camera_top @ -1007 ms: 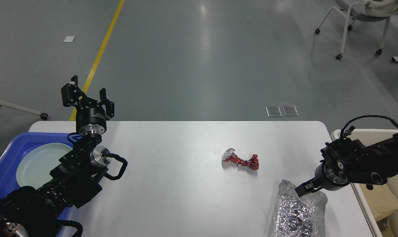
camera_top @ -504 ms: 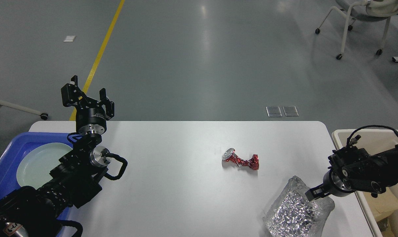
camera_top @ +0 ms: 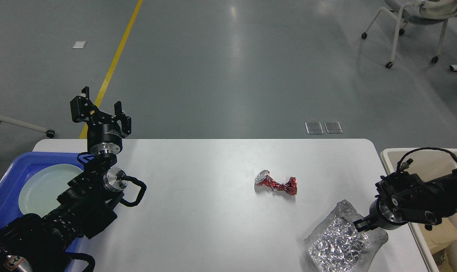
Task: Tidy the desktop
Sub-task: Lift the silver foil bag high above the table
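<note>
The white desktop [camera_top: 198, 215] holds a crushed red can [camera_top: 277, 184] right of the middle and a crinkled silver foil bag [camera_top: 341, 241] at the front right. My right gripper [camera_top: 360, 225] sits at the bag's upper right edge, shut on it; its fingers look small and dark. The bag lies nearly flat on the table. My left gripper [camera_top: 99, 112] is open and empty, raised above the table's far left corner, far from both items.
A blue tray [camera_top: 9, 177] with a pale plate [camera_top: 43, 189] stands at the left edge, partly behind my left arm. A beige bin [camera_top: 421, 154] stands just off the table's right edge. A wheeled chair [camera_top: 413, 22] stands on the floor at the far right.
My right gripper moved right and down toward the bin side, and the silver bag went with it, turning on the table. The left arm and the red can stayed still.
</note>
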### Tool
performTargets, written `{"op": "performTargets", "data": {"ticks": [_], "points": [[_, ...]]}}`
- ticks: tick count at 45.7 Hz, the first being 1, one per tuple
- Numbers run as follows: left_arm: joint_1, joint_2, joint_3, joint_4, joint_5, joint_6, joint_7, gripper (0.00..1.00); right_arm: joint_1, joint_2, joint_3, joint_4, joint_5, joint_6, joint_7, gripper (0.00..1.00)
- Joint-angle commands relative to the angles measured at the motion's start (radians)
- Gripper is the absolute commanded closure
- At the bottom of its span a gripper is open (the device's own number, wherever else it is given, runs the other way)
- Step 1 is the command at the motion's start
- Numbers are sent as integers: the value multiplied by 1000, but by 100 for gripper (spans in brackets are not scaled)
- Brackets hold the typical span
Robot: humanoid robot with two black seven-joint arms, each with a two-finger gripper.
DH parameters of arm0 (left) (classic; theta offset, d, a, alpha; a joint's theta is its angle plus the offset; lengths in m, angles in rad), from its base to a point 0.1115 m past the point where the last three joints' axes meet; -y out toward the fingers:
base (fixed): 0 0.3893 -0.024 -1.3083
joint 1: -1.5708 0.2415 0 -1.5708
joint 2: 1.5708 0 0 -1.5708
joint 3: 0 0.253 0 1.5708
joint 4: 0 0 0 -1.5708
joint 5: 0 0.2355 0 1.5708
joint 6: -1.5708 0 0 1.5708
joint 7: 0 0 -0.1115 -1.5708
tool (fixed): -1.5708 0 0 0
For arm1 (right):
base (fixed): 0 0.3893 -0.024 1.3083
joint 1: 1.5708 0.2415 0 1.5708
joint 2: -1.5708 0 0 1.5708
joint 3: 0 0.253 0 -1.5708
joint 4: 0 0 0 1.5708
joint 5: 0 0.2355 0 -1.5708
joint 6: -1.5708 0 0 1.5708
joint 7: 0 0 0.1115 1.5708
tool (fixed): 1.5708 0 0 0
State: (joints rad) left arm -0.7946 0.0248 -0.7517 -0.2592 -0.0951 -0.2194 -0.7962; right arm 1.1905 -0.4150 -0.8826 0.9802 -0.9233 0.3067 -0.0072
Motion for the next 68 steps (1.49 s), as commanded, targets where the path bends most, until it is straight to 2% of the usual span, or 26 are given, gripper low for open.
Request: {"op": "performTargets", "data": {"ticks": [1,5,13,18,27,30,31,38,54,63,68], "points": [[0,0,0,0,0,0,0,0,21,-7,-1,6,3,2,4,100],[0,0,0,0,0,0,0,0,52,-13,-2,12,6,11,16,100],[0,0,0,0,0,0,0,0,173,-60,-1,67,8,60,125,100],[0,0,0,0,0,0,0,0,279,-103,4,129,8,129,167,100],[0,1,0,0,0,0,0,0,556,-197,11,271,50,330,269,100],[0,1,0,0,0,0,0,0,665,-212,11,304,116,414,299,100],[0,0,0,0,0,0,0,0,757,-214,13,317,177,486,314,100],[0,1,0,0,0,0,0,0,980,-212,57,337,349,653,322,100],[0,0,0,0,0,0,0,0,1235,-211,263,330,552,653,317,100],[0,0,0,0,0,0,0,0,1242,-206,248,325,566,653,305,100],[0,0,0,0,0,0,0,0,1189,-191,162,293,523,653,293,100]]}}
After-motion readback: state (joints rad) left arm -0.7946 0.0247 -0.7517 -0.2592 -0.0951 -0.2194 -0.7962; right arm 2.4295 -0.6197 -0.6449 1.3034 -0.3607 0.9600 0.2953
